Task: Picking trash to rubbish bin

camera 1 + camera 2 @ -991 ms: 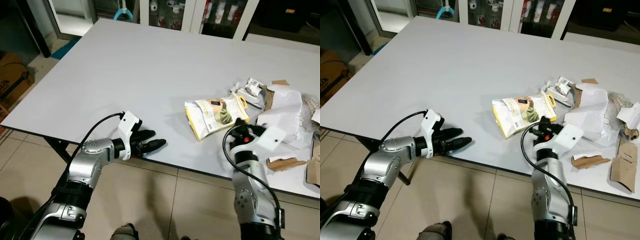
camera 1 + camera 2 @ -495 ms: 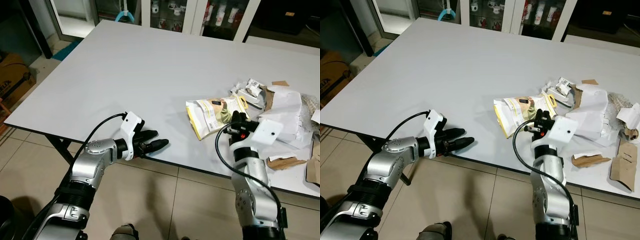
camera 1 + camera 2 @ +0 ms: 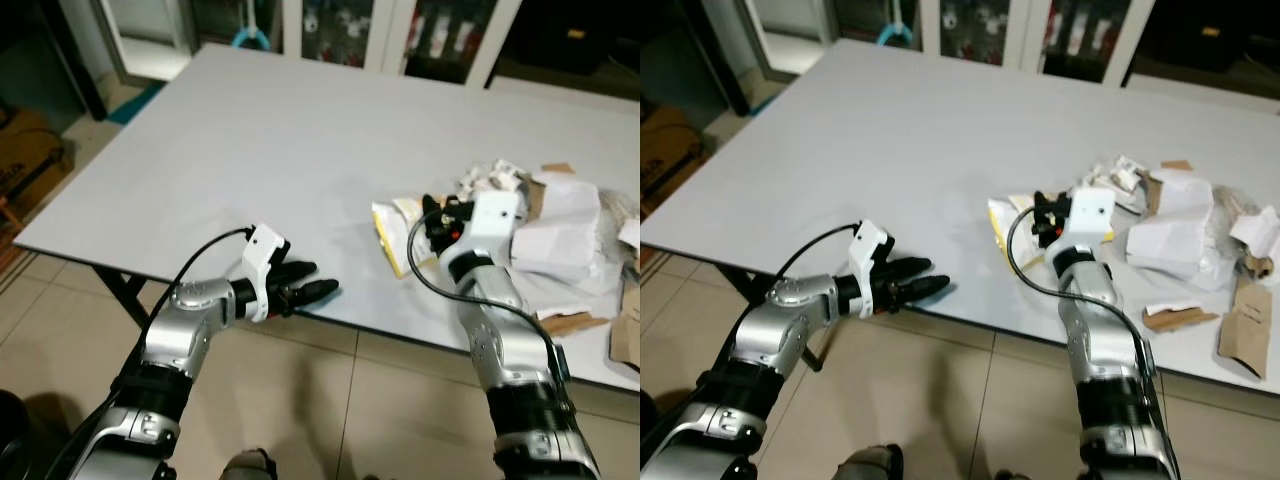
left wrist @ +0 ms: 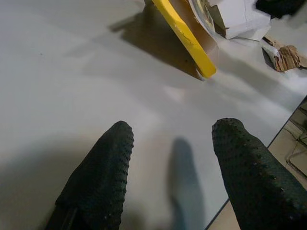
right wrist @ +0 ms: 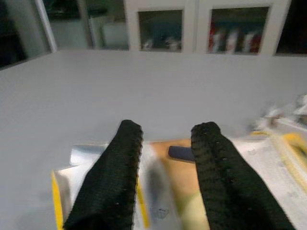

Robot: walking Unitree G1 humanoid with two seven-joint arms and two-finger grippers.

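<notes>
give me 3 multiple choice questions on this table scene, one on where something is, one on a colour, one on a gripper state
1. Where is the right gripper?
A. over the yellow snack bag
B. under the table
C. on the floor

2. What colour edges the snack bag?
A. blue
B. yellow
C. red

3. How are the left gripper's fingers?
A. shut on paper
B. open, holding nothing
C. shut on the bag

Answers: 1 A, the right wrist view has the bag beneath the fingers. 2 B, a yellow border shows in both wrist views. 3 B, the left wrist view shows bare table between the fingers.
</notes>
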